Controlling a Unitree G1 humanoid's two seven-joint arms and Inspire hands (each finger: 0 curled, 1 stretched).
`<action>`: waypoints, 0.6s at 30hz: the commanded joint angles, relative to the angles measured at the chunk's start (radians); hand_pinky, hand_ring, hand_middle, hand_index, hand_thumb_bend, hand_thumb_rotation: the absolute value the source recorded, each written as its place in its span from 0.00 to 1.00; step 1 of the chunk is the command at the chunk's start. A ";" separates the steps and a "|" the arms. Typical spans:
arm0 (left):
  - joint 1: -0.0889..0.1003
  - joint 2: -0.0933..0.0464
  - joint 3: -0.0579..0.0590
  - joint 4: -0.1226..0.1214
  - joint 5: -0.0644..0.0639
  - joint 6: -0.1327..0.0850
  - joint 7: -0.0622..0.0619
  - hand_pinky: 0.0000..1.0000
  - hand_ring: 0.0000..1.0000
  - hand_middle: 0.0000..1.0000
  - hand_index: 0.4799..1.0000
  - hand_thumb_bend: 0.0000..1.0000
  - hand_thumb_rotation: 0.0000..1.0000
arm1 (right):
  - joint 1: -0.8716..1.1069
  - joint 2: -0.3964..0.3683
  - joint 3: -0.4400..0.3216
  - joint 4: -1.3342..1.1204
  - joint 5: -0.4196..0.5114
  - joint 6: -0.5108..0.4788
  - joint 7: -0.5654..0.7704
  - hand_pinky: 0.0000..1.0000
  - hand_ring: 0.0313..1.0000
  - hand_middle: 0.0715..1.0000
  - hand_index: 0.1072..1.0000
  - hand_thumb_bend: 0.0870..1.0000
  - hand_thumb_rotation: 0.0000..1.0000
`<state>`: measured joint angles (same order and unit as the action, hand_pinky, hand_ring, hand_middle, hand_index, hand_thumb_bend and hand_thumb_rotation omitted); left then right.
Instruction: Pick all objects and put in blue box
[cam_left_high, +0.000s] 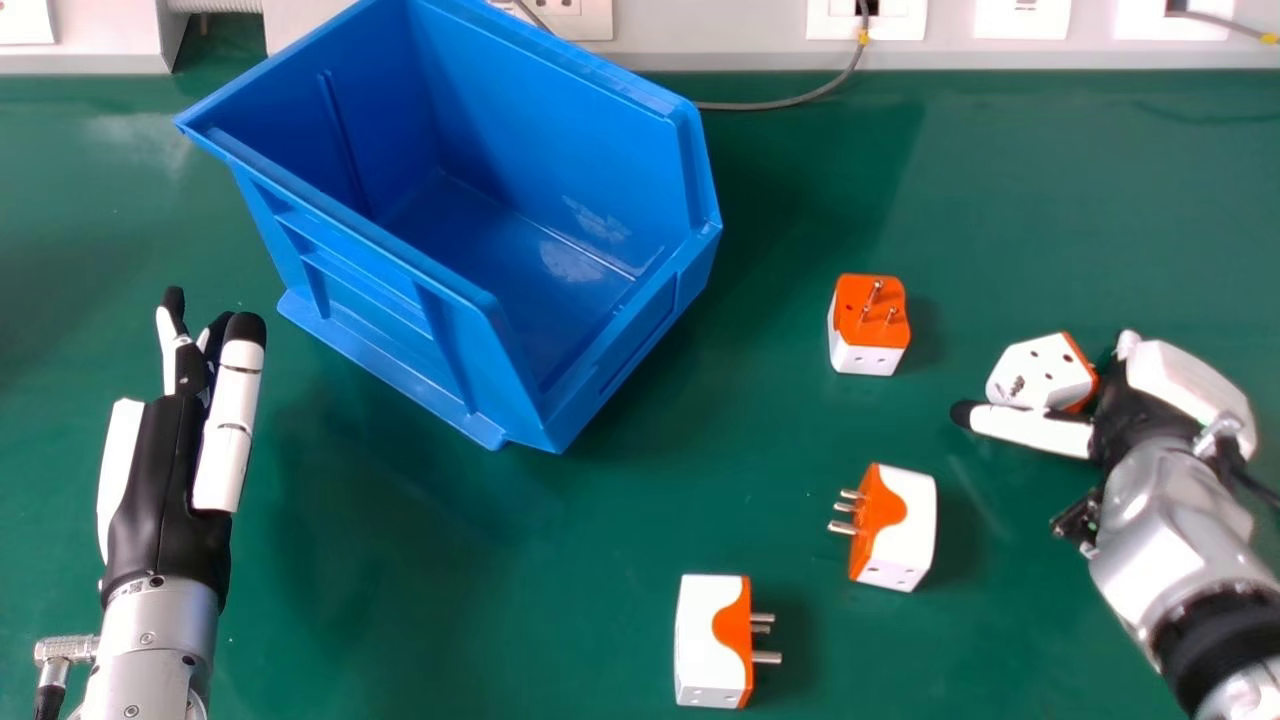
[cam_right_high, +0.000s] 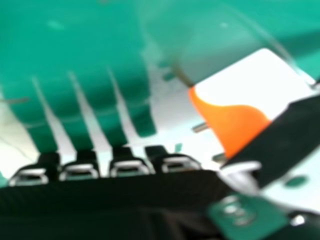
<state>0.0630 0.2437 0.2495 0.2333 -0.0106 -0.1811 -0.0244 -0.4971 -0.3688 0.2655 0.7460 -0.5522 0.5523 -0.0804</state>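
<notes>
White-orange adapter (cam_left_high: 1038, 370) — beside the right hand (cam_left_high: 1180, 385), fingers open, thumb (cam_left_high: 1035, 427) straight alongside

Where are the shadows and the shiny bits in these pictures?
Head view: a soft shadow right of the nearest white-and-orange plug adapter, pale patches, maybe glare, on the floor of the open blue plastic box, and a faint shine on the smooth green tabletop; right hand view: pale streaks, probably glare, across the tabletop.

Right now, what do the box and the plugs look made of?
The box looks like hard plastic, smooth with a soft sheen, given its moulded ribs. The plugs have smooth white and orange shells, probably plastic too; their pins look metal, judging by the silvery glint.
</notes>
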 joint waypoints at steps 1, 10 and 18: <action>-0.004 0.001 0.001 -0.026 -0.009 -0.004 -0.002 1.00 1.00 0.97 0.98 0.55 1.00 | 0.056 -0.001 -0.008 -0.088 0.010 0.031 0.018 0.97 1.00 1.00 1.00 0.74 0.75; -0.013 0.001 -0.004 -0.021 0.000 0.000 0.008 1.00 1.00 0.97 0.98 0.57 1.00 | 0.142 -0.009 -0.013 -0.306 -0.004 0.087 0.018 0.97 1.00 1.00 1.00 0.74 0.73; -0.025 0.002 -0.004 -0.007 -0.006 0.001 0.008 1.00 1.00 0.97 0.99 0.58 1.00 | 0.125 -0.007 -0.007 -0.312 -0.005 0.099 0.033 0.96 1.00 1.00 1.00 0.76 0.70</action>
<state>0.0532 0.2433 0.2421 0.2310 -0.0099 -0.1712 -0.0191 -0.3471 -0.3687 0.2636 0.4306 -0.5535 0.6553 -0.0513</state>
